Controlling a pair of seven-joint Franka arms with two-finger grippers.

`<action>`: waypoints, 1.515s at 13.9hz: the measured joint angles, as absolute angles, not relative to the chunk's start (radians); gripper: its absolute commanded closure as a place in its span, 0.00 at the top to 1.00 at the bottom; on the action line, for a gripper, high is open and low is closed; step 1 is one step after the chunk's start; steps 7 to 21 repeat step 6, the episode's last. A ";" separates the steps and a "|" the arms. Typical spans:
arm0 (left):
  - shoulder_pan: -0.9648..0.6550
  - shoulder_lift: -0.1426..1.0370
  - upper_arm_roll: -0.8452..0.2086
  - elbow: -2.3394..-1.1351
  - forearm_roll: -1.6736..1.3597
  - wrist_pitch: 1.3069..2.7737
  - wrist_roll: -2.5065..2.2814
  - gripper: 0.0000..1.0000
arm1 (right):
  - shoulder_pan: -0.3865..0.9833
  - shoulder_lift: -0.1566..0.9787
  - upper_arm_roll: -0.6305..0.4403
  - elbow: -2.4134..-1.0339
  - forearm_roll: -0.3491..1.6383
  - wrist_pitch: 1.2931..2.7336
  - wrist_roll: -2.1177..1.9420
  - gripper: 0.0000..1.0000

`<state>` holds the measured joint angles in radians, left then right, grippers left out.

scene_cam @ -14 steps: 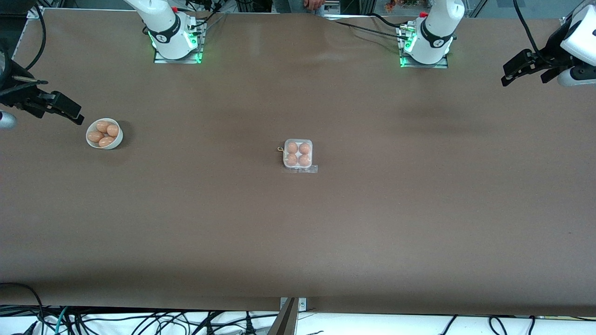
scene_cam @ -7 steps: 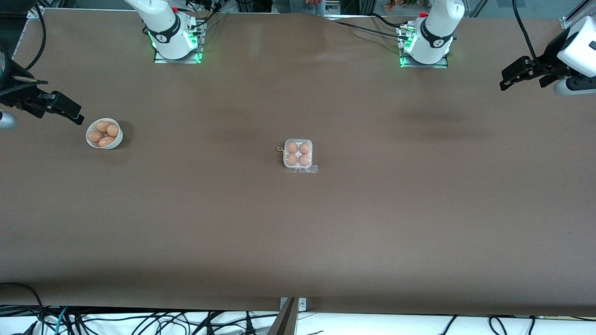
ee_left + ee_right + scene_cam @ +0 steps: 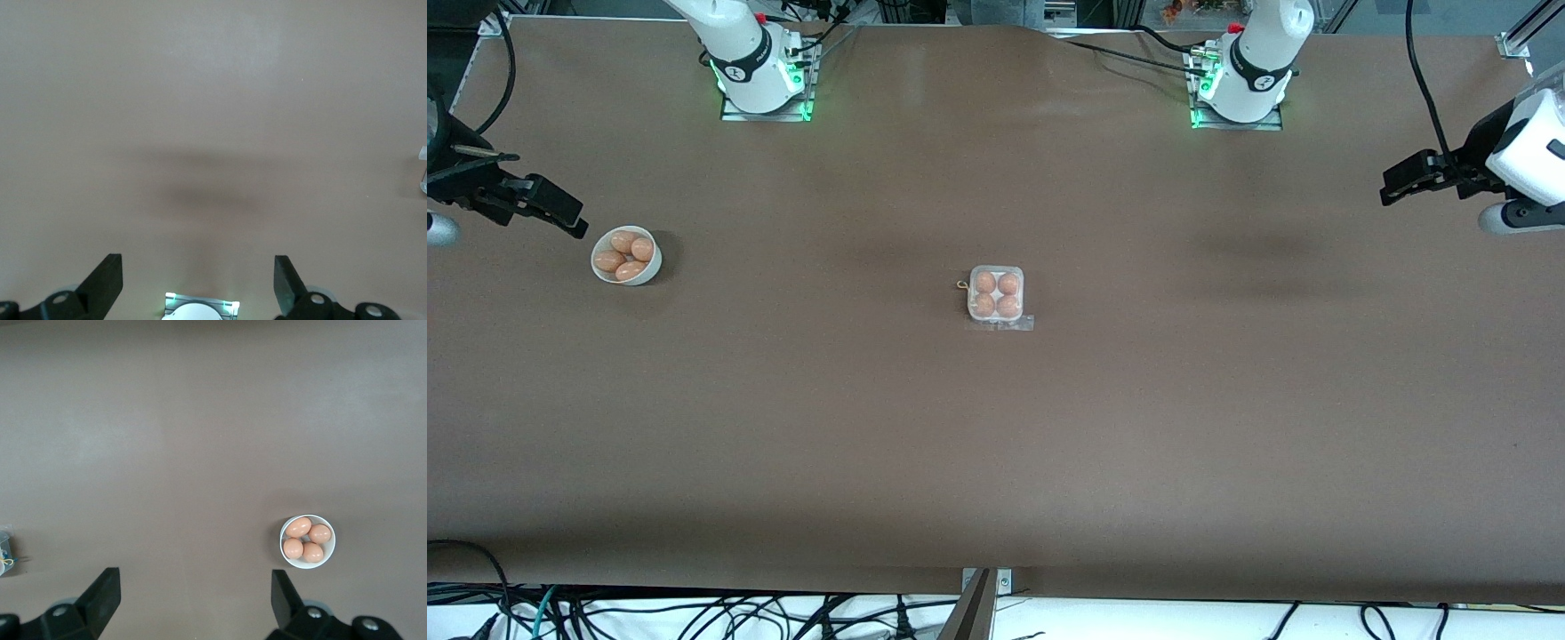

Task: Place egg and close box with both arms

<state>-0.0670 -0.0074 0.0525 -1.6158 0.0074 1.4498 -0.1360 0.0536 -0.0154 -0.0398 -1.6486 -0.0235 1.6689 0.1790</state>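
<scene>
Front view: the box [image 3: 997,298] sits near the middle of the brown table [image 3: 996,444], its clear lid down over four brown eggs [image 3: 996,294], one in each cell. A small yellowish loop [image 3: 962,285] pokes out at its edge toward the right arm's end. A white bowl [image 3: 627,256] holding four more eggs stands well apart from the box, toward the right arm's end of the table. The right gripper [image 3: 569,222] hangs in the air just beside the bowl, fingers apart and empty. The left gripper [image 3: 1394,185] hangs over bare table at the left arm's end, well apart from the box, fingers apart and empty. Nothing lies between the left gripper and the box. Cables [image 3: 694,613] trail along the table's near edge.

Against the earlier front pictures, the left gripper has drifted lower in the view and its white wrist has swung with it; the right gripper, the bowl and the box have not moved.

Left wrist view: two black fingertips [image 3: 107,280] stand wide apart over plain table with a soft shadow ahead of them; a sliver of clear plastic shows at the picture's edge.

Right wrist view: the fingertips [image 3: 103,593] stand wide apart; the bowl lies just ahead of one of them.
</scene>
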 measured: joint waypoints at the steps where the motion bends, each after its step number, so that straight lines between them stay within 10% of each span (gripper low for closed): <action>1: -0.067 -0.004 0.053 -1.616 0.007 1.458 -0.136 1.00 | 0.054 -0.015 -0.040 -1.649 -0.024 1.669 0.179 1.00; 21: -0.066 -0.004 0.053 -1.616 0.007 1.462 -0.135 1.00 | 0.054 -0.015 -0.040 -1.649 -0.024 1.669 0.179 1.00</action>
